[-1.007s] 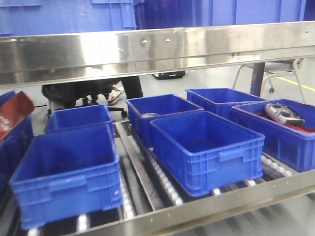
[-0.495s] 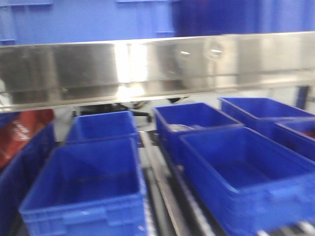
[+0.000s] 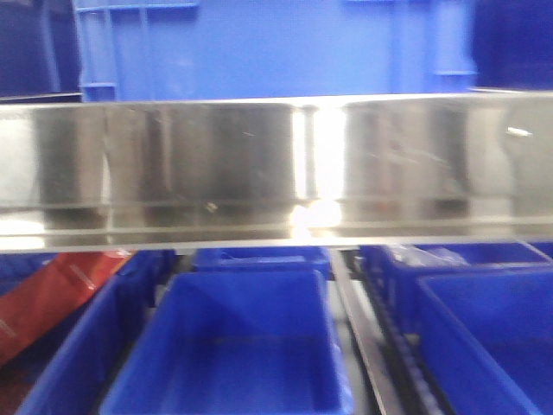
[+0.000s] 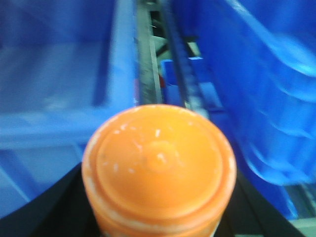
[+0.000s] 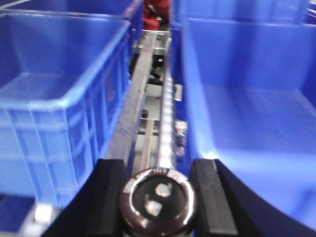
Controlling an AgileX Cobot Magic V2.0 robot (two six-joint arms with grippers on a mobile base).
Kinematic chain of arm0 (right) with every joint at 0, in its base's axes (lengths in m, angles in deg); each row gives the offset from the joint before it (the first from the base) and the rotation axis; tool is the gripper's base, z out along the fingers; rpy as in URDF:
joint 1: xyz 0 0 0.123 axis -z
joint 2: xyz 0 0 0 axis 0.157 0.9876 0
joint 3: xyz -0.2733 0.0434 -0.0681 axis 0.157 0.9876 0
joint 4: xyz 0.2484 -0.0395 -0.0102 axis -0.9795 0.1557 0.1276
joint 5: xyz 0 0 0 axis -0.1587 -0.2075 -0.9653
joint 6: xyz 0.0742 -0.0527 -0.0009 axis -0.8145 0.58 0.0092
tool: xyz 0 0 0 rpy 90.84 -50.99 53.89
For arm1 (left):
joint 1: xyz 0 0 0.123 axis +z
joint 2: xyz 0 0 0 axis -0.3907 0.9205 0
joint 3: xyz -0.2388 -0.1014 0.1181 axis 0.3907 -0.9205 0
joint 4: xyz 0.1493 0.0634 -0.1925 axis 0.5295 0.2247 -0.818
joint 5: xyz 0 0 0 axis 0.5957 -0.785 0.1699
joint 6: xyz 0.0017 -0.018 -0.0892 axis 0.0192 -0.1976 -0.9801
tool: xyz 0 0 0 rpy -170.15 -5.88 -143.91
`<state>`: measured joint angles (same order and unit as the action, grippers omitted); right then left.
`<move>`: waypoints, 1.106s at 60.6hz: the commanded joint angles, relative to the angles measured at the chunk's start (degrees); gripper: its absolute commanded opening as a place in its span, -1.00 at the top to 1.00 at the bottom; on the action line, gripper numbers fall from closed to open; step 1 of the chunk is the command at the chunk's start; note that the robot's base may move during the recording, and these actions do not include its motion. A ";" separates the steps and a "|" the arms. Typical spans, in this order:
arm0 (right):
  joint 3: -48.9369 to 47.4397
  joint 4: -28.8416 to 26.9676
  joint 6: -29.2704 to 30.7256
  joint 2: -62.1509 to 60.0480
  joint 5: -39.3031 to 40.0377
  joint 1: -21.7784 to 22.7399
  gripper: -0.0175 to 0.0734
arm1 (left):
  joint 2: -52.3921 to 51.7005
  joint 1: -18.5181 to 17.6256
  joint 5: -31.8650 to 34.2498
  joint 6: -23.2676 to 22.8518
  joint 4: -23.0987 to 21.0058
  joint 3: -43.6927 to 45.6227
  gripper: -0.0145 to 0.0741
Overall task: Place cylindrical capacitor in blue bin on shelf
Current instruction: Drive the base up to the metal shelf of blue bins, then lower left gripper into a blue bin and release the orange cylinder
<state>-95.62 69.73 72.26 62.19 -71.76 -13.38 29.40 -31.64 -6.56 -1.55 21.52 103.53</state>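
Our right gripper [image 5: 158, 193] is clamped on the cylindrical capacitor [image 5: 158, 203]. Ahead of it a roller track [image 5: 166, 113] runs between blue bins [image 5: 54, 74] on either side. Our left gripper [image 4: 158, 212] clasps an orange-capped cylinder [image 4: 158, 158]. The shelf [image 3: 276, 164] shows its steel rail beyond.

**Front view: camera closer, scene slid right**

Steel shelf rail [image 3: 276, 164] now sits mid-frame; it was near the top. The blue crate [image 3: 276, 47] above it fills more of the view. Lower blue bins [image 3: 229, 346] look larger and shifted right, far-right ones out of frame. Red package [image 3: 52, 298] shows more.
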 commanded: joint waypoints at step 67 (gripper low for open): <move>-0.54 0.10 0.25 -0.17 1.36 -0.19 0.61 | -0.16 -0.36 1.21 -0.03 -0.07 0.51 0.92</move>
<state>-95.62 69.73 72.26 62.19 -71.76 -13.38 29.40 -31.64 -6.56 -1.55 21.52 103.53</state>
